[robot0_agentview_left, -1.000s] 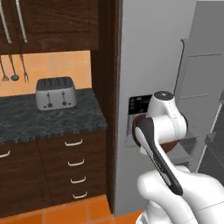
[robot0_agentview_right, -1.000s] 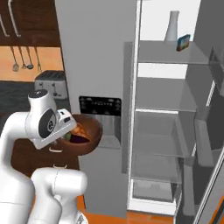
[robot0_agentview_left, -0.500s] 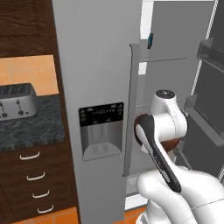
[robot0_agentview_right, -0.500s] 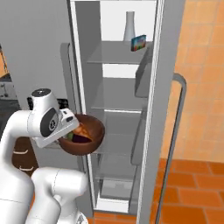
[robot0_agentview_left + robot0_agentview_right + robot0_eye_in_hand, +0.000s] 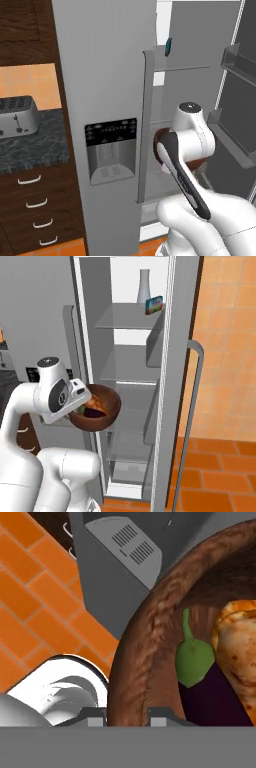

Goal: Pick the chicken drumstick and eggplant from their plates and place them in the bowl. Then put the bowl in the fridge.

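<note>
- The bowl is dark reddish-brown with a wood-grained orange-brown inside; it is held in the air in front of the open fridge, at about the height of the middle shelves.
- In the left base view the bowl shows as a brown edge behind the arm's wrist.
- The eggplant lies inside the bowl; it is dark purple with a green cap and stem.
- The chicken drumstick lies in the bowl just beside the eggplant, touching it along one side; it is orange-brown.
- In the right base view the eggplant and the drumstick appear together in the bowl's hollow.
- The gripper is closed on the bowl's rim; its two dark fingertips sit on either side of the rim at the near edge.
- The fridge's right compartment is open, with pale shelves inside.
- On the top shelf stand a pale bottle and, near it, a small carton.
- The closed left door carries a black dispenser panel.
- The open door stands edge-on with a long grey handle.
- To the left of the fridge a dark counter carries a grey toaster; below it are dark wooden drawers.
- The floor is orange tile.
</note>
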Controlling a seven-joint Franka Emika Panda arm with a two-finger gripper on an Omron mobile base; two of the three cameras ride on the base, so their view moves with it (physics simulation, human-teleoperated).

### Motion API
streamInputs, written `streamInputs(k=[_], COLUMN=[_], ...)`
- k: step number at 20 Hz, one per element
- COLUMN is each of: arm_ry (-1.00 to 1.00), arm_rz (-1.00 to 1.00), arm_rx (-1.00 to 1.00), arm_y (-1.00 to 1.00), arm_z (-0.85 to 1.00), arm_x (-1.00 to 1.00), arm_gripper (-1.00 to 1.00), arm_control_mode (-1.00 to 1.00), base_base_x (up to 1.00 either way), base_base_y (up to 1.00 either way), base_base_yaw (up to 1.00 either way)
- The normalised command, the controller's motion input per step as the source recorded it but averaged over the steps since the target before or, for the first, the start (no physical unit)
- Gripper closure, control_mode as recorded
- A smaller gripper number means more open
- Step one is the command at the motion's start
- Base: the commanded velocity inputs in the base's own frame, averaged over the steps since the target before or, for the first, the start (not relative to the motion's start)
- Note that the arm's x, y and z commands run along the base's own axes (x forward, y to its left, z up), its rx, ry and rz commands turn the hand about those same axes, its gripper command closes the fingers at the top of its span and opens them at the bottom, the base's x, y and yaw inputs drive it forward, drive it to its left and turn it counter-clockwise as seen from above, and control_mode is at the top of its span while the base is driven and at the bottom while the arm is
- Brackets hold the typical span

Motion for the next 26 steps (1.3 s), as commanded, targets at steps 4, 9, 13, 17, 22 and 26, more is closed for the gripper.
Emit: streamInputs(k=[4,9,13,17,22,26], arm_ry=[-0.42,-0.35,-0.15,-0.03,0.11,0.22], arm_rz=[-0.17,0.0,0.27,0.31,0.11,0.0], arm_rx=[0.0,0.0,-0.04,-0.07,-0.14,-0.16], arm_y=[-0.4,-0.4,-0.32,-0.24,-0.2,-0.04], arm_z=[0.35,0.39,0.18,0.11,0.3,0.23], arm_x=[0.48,0.4,0.64,0.88,0.76,0.89], arm_gripper=[1.0,1.0,1.0,1.0,1.0,1.0], arm_control_mode=[-1.0,-1.0,-1.0,-1.0,-1.0,-1.0], base_base_x=[0.0,0.0,0.0,0.0,0.0,0.0], base_base_y=[0.0,0.0,0.0,0.0,0.0,0.0], base_base_yaw=[0.0,0.0,0.0,0.0,0.0,0.0])
